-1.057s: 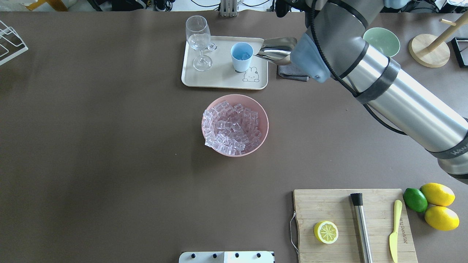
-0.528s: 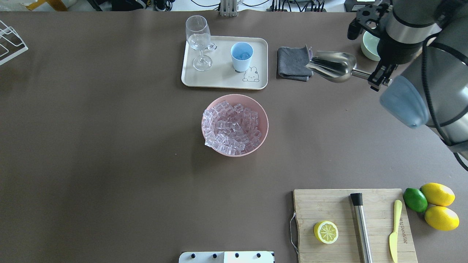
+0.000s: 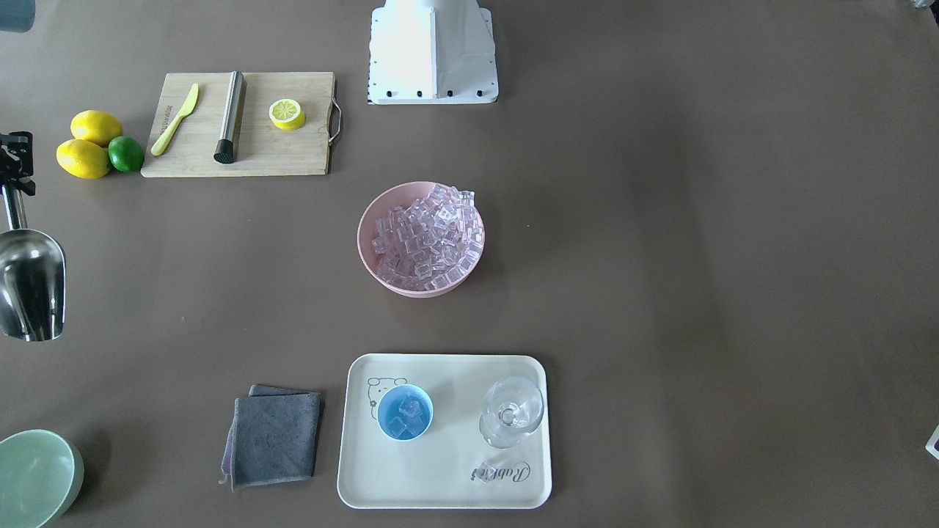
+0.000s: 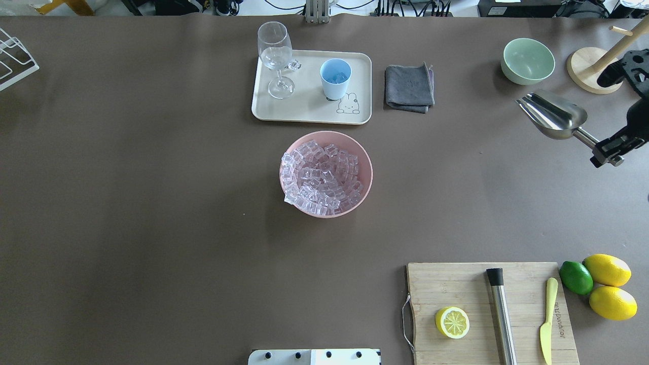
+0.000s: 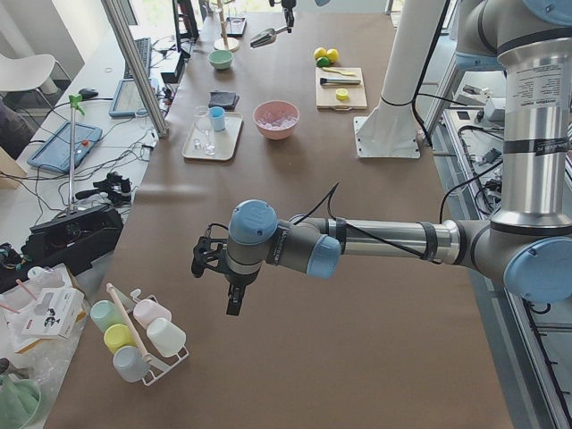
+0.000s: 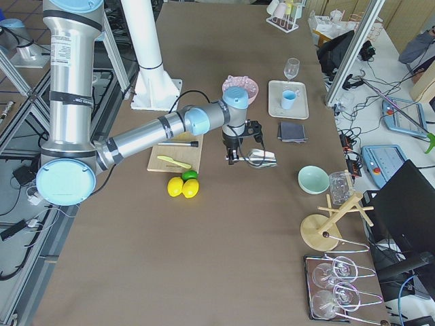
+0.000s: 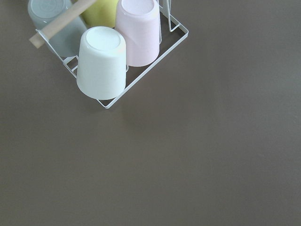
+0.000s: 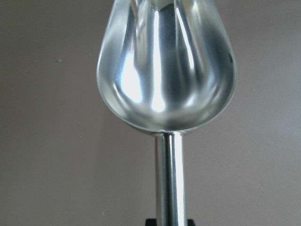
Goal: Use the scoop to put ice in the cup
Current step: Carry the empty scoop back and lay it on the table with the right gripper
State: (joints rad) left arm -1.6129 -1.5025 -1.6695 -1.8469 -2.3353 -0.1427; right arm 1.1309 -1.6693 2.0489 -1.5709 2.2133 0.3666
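Several cubes of ice (image 3: pixel 404 419) lie in the cup (image 4: pixel 335 80), which stands on the right half of a cream tray (image 4: pixel 307 112) at the far side of the table (image 4: pixel 152 203). A stemmed glass (image 4: pixel 274 53) stands beside it, and one loose cube lies near the tray's far edge. Well apart, near the table's right edge, the right hand (image 4: pixel 604 152) is clamped on the rod handle of the scoop (image 4: pixel 553 117). The scoop is held above the table, trough empty. A green bowl (image 4: pixel 528 61) sits just beyond it. Bare table lies between the scoop and the pink bowl (image 4: pixel 367 167), heaped with more cubes at centre. The left hand (image 5: pixel 231 290) hangs over the table's left end near upturned mugs (image 7: pixel 101 61); how far it is open cannot be told.
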